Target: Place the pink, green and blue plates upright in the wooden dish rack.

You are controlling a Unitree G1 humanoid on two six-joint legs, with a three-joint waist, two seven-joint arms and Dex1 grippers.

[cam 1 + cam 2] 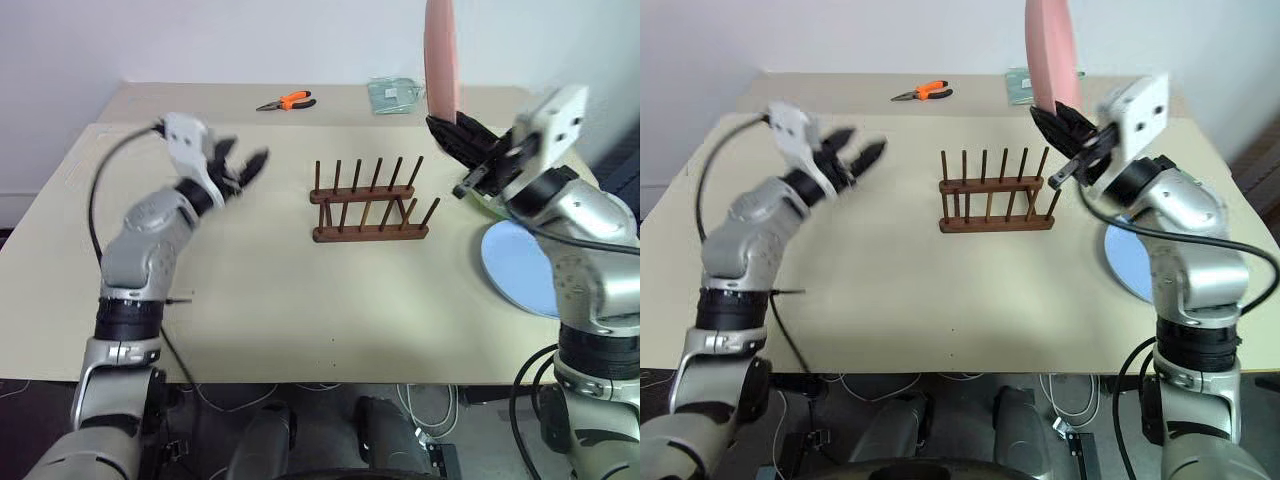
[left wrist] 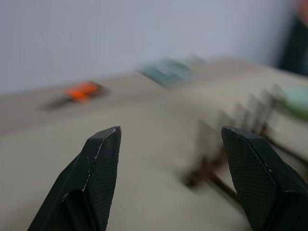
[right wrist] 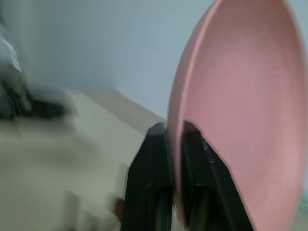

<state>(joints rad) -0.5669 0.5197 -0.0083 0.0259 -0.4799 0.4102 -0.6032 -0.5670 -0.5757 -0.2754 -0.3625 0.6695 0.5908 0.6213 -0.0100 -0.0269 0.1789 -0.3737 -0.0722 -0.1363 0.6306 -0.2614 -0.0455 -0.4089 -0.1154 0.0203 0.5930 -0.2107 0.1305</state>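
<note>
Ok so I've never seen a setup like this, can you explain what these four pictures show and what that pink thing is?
It is a two-armed humanoid robot at a table. Two pictures come from cameras in its head, looking down over its arms. The other two come from cameras on its wrists, looking along each gripper's black fingers.

The right gripper is shut on the rim of the pink plate, holding it upright in the air. The left gripper is open and empty.

On the table stands the wooden dish rack, with no plates in it. The blue plate lies flat by the right arm, with a green plate edge showing behind that arm. Orange-handled pliers and a clear packet lie at the back.
</note>
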